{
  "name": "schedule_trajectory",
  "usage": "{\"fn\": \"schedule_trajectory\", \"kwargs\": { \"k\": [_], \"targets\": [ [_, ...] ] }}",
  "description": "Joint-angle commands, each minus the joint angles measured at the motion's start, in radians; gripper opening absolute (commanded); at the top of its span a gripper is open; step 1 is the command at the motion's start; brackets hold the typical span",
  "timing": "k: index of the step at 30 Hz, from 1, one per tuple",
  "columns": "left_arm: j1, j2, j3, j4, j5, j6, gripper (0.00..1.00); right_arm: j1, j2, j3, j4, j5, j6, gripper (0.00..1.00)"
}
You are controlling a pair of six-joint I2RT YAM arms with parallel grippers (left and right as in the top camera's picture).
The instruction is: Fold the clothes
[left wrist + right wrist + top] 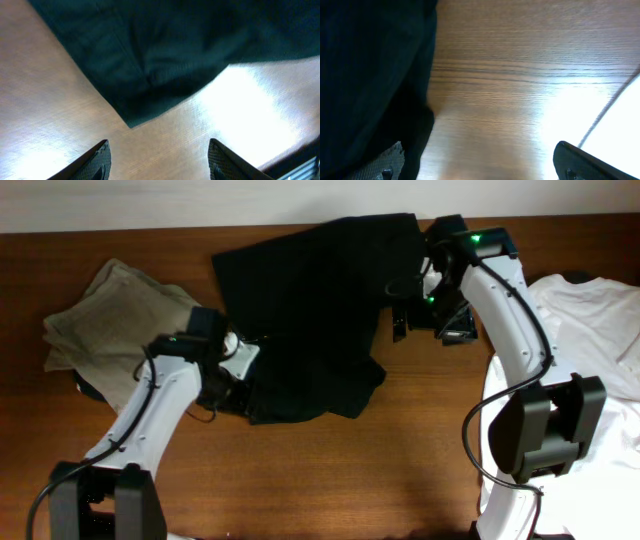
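Observation:
The black garment (310, 310) lies crumpled and spread at the table's middle back. The khaki-olive garment (110, 315) lies bunched at the left. The white shirt (590, 330) lies at the right, under the right arm. My left gripper (232, 385) is open and empty at the black garment's lower left edge. In the left wrist view, its fingers (159, 162) are over bare wood, just short of a corner of the black cloth (165, 60). My right gripper (420, 320) is open and empty at the garment's right edge. In the right wrist view (480, 162), one finger is over the black cloth (370, 75).
The wooden table (400, 460) shows bare wood along its front. The white shirt's edge (625, 125) shows at the right of the right wrist view. The pale wall runs behind the table's far edge.

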Motion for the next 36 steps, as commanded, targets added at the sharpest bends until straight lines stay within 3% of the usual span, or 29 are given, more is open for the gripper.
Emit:
{"fn": "schedule_trajectory", "kwargs": {
  "k": [1, 3, 5, 6, 8, 9, 11, 14, 15, 17, 18, 19, 20, 21, 22, 25, 27, 29, 31, 32, 33, 34, 35, 36],
  "targets": [
    [-0.037, -0.009, -0.129, 0.082, 0.015, -0.054, 0.62, -0.027, 0.002, -0.171, 0.014, -0.153, 0.007, 0.98],
    [-0.037, -0.009, -0.188, 0.127, 0.014, -0.054, 0.61, -0.027, 0.002, -0.259, 0.058, -0.184, 0.005, 0.99],
    [-0.037, -0.009, -0.241, 0.212, 0.013, -0.055, 0.51, -0.027, 0.002, -0.303, 0.063, -0.192, -0.019, 0.99],
    [-0.037, -0.009, -0.261, 0.268, 0.008, -0.065, 0.42, -0.027, 0.002, -0.315, 0.063, -0.195, -0.023, 0.99],
    [-0.033, -0.009, -0.274, 0.382, -0.021, -0.093, 0.08, -0.026, 0.002, -0.359, 0.076, -0.238, -0.049, 0.99],
    [-0.025, -0.009, -0.272, 0.414, -0.052, -0.129, 0.0, -0.025, 0.002, -0.392, 0.095, -0.281, -0.049, 0.99],
    [0.008, -0.01, -0.261, 0.419, -0.057, -0.156, 0.01, -0.008, 0.002, -0.47, 0.163, -0.47, -0.159, 0.99],
    [0.041, -0.01, -0.239, 0.406, -0.046, -0.156, 0.0, 0.097, 0.002, -0.577, 0.357, -0.553, -0.124, 0.99],
    [0.042, -0.01, -0.229, 0.402, -0.04, -0.156, 0.01, 0.136, 0.002, -0.606, 0.46, -0.544, -0.07, 0.98],
    [0.042, -0.01, -0.224, 0.394, -0.026, -0.156, 0.0, 0.203, 0.002, -0.625, 0.622, -0.273, 0.088, 0.89],
    [0.042, -0.01, -0.225, 0.379, -0.024, -0.155, 0.0, 0.218, 0.002, -0.625, 0.66, -0.234, 0.091, 0.8],
    [0.042, -0.01, -0.224, 0.376, -0.024, -0.155, 0.0, 0.219, 0.002, -0.624, 0.669, -0.233, 0.091, 0.57],
    [0.042, -0.01, -0.225, 0.376, -0.023, -0.155, 0.01, 0.212, 0.002, -0.618, 0.658, -0.216, 0.091, 0.25],
    [0.042, -0.01, -0.224, 0.376, -0.023, -0.155, 0.0, 0.201, -0.001, -0.59, 0.595, -0.097, 0.09, 0.06],
    [0.042, -0.01, -0.224, 0.376, -0.024, -0.155, 0.01, 0.196, -0.007, -0.541, 0.502, 0.084, 0.066, 0.04],
    [0.042, -0.01, -0.225, 0.377, -0.024, -0.152, 0.0, 0.201, -0.018, -0.249, 0.188, 0.619, 0.06, 0.04],
    [0.042, -0.01, -0.225, 0.376, -0.024, -0.151, 0.01, 0.216, -0.018, 0.009, -0.02, 1.01, 0.159, 0.04],
    [0.042, -0.01, -0.225, 0.375, -0.024, -0.152, 0.03, 0.222, -0.018, 0.12, -0.07, 1.041, 0.169, 0.04],
    [0.042, -0.01, -0.225, 0.359, -0.023, -0.152, 0.13, 0.22, -0.016, 0.131, -0.088, 1.003, 0.169, 0.04],
    [0.042, -0.01, -0.225, 0.346, -0.002, -0.152, 0.28, 0.219, -0.015, 0.109, -0.087, 0.956, 0.169, 0.07],
    [0.042, -0.01, -0.225, 0.343, 0.089, -0.151, 0.42, 0.219, -0.015, 0.089, -0.087, 0.935, 0.169, 0.16],
    [0.035, -0.01, -0.225, 0.36, 0.225, -0.151, 0.5, 0.217, -0.015, 0.072, -0.089, 0.935, 0.169, 0.44],
    [0.019, -0.01, -0.225, 0.37, 0.248, -0.151, 0.51, 0.212, -0.015, 0.068, -0.098, 0.927, 0.169, 0.79],
    [-0.015, -0.01, -0.225, 0.379, 0.249, -0.145, 0.54, 0.193, -0.015, 0.062, -0.105, 0.896, 0.17, 0.91]
  ]
}}
